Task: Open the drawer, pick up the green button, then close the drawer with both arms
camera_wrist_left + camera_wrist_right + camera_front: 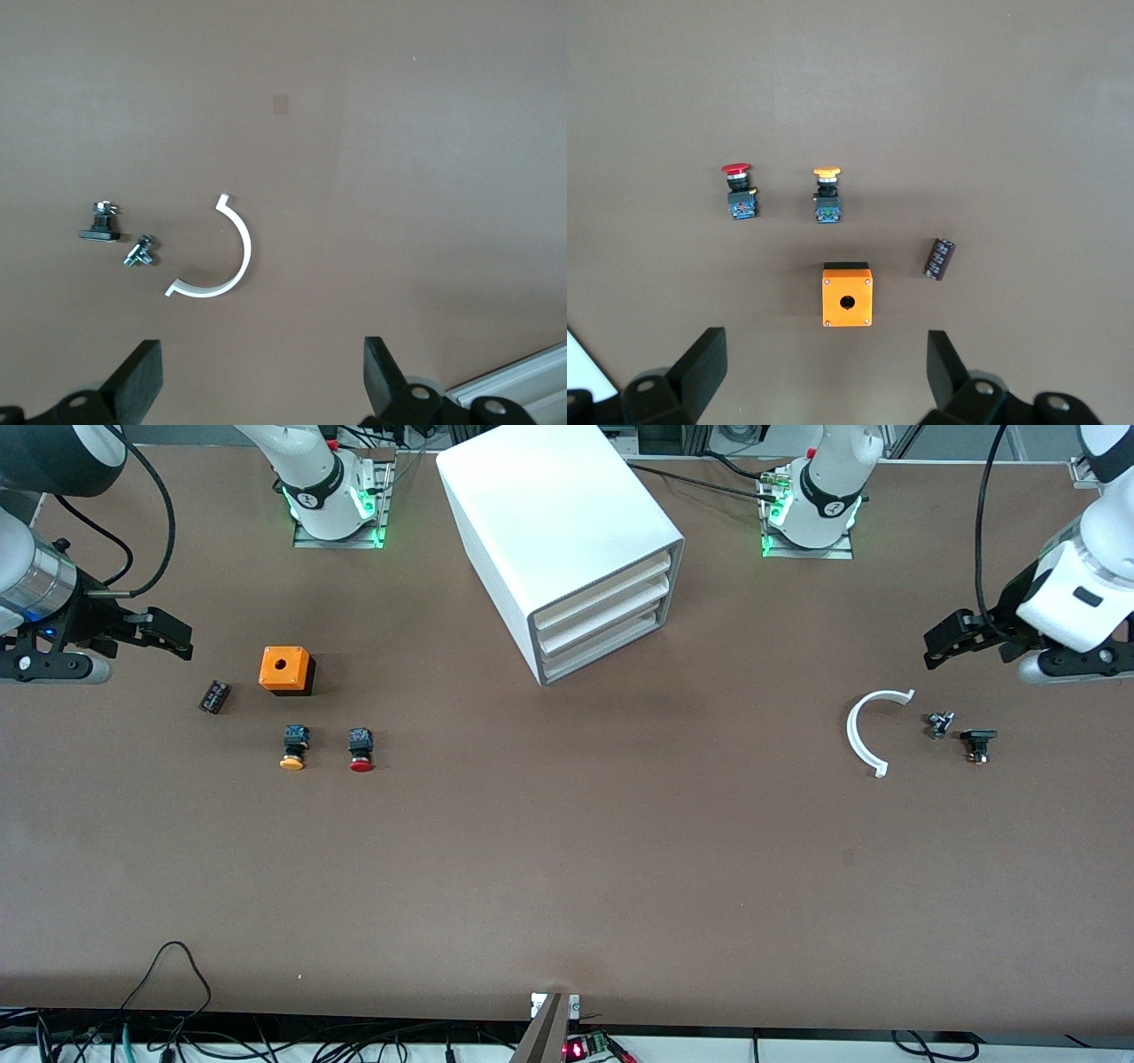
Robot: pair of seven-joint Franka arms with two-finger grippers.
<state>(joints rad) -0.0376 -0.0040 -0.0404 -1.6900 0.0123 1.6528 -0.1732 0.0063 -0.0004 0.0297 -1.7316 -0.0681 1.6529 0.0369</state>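
The white cabinet (567, 540) stands at the middle of the table, near the arms' bases. Its three drawers are all shut; the bottom drawer (602, 645) shows only its front. The green-capped button is hidden. My right gripper (182, 640) hangs open and empty over the right arm's end of the table, above bare table beside the orange box (286, 669); it also shows in the right wrist view (824, 367). My left gripper (932, 648) hangs open and empty over the left arm's end, also shown in the left wrist view (263, 376). Both are well apart from the cabinet.
Near the orange box (848, 295) lie a dark capacitor (214, 696), an orange-capped button (293, 747) and a red-capped button (361, 748). Toward the left arm's end lie a white curved clip (873, 726), a small bolt (940, 724) and a black part (978, 742).
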